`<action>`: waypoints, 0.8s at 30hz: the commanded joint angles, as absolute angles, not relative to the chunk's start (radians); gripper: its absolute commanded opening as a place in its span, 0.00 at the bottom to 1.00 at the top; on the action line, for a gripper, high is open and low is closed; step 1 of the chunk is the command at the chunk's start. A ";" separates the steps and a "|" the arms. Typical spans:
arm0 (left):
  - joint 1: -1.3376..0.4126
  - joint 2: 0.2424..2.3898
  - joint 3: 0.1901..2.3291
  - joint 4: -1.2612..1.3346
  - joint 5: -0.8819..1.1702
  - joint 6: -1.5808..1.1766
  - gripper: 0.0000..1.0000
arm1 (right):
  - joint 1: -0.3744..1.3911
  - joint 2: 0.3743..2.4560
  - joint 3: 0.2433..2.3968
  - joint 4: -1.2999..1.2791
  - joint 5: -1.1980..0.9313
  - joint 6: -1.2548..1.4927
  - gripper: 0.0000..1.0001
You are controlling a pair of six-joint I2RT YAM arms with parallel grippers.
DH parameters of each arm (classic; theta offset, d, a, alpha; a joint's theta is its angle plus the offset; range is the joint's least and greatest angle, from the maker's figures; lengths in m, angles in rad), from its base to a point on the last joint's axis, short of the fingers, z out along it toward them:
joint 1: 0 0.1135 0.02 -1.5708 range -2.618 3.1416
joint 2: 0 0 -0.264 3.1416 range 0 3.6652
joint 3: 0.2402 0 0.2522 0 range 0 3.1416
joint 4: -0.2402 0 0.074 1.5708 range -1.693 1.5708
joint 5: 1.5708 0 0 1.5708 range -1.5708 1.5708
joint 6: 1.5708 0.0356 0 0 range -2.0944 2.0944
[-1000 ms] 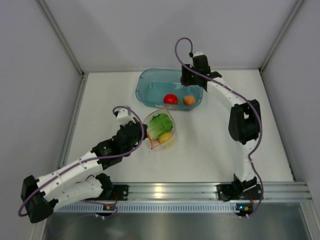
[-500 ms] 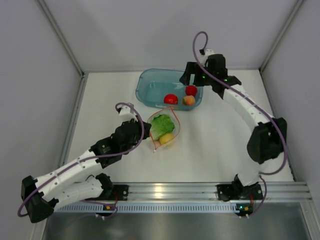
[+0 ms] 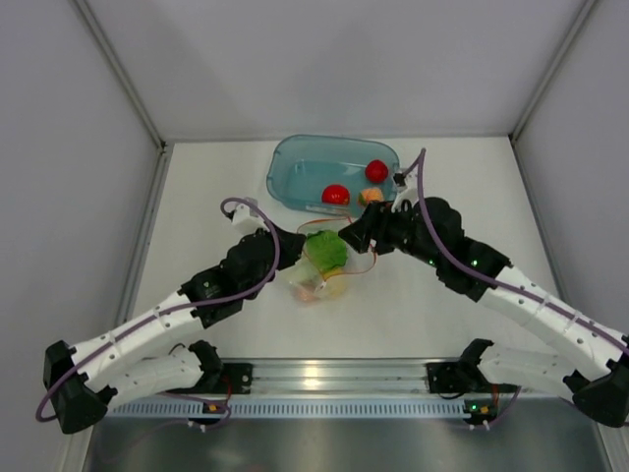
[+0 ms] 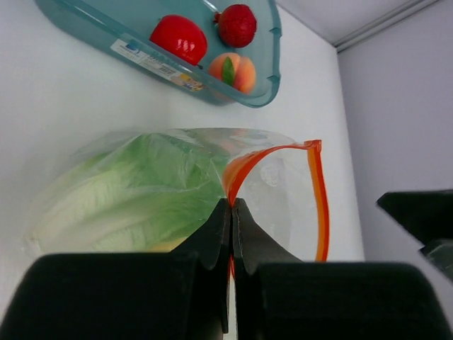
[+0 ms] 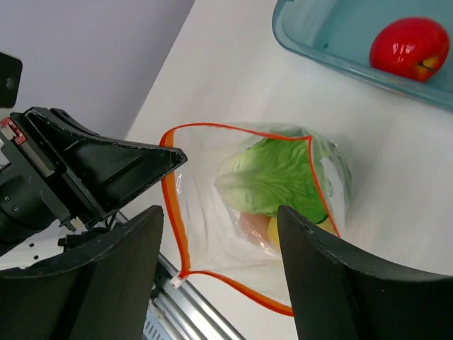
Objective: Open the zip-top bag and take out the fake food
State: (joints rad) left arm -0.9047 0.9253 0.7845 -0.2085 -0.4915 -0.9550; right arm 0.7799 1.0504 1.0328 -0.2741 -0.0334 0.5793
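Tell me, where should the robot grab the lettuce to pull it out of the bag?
Grab the lettuce across its dark green leafy end, the part nearest the open mouth of the zip-top bag. Come in through that mouth, where the right hand hovers open. The left hand pinches the orange zip strip, holding the mouth wide. Every other side is covered by plastic.

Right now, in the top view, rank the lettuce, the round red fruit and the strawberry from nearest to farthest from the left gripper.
1. Lettuce, in the zip-top bag beside the left gripper.
2. Round red fruit, near side of the teal bin.
3. Strawberry, at the bin's right end.
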 commanded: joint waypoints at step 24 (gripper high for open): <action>-1.164 0.911 0.666 0.084 -0.744 -0.953 0.00 | 0.968 1.273 0.881 -0.106 0.374 1.120 0.74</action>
